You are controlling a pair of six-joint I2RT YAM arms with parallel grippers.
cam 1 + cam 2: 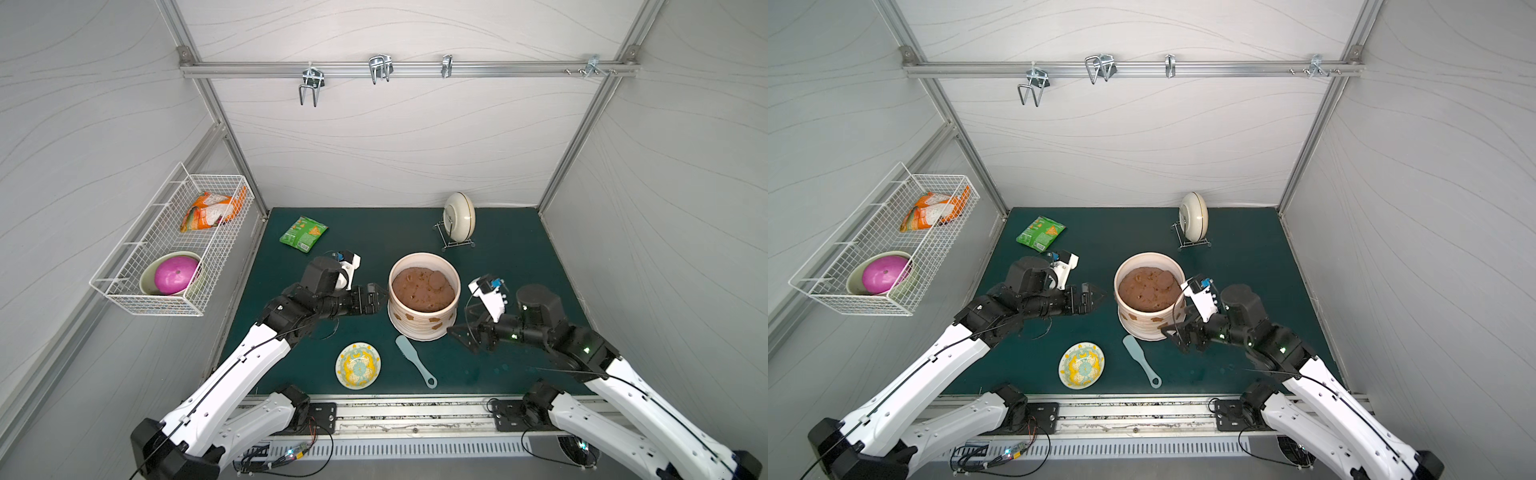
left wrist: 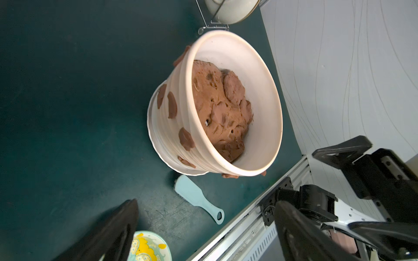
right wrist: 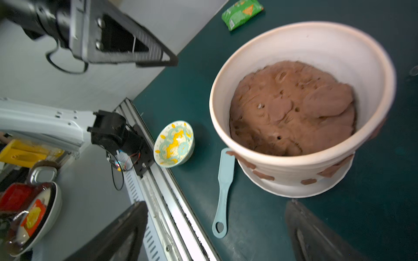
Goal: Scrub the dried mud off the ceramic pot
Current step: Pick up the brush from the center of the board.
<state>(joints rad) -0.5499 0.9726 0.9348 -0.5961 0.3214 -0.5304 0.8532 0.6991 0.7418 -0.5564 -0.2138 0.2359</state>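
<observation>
Beside cream ribbed ceramic pot (image 1: pixel 424 328): left end effector (image 1: pixel 380 296), right end effector (image 1: pixel 457 338) open, empty; grab pale-blue plastic brush (image 1: pixel 415 360) mid-handle imo.

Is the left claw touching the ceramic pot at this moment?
Apart. In the left wrist view, bare green mat lies between the open left claw and the ceramic pot.
</observation>
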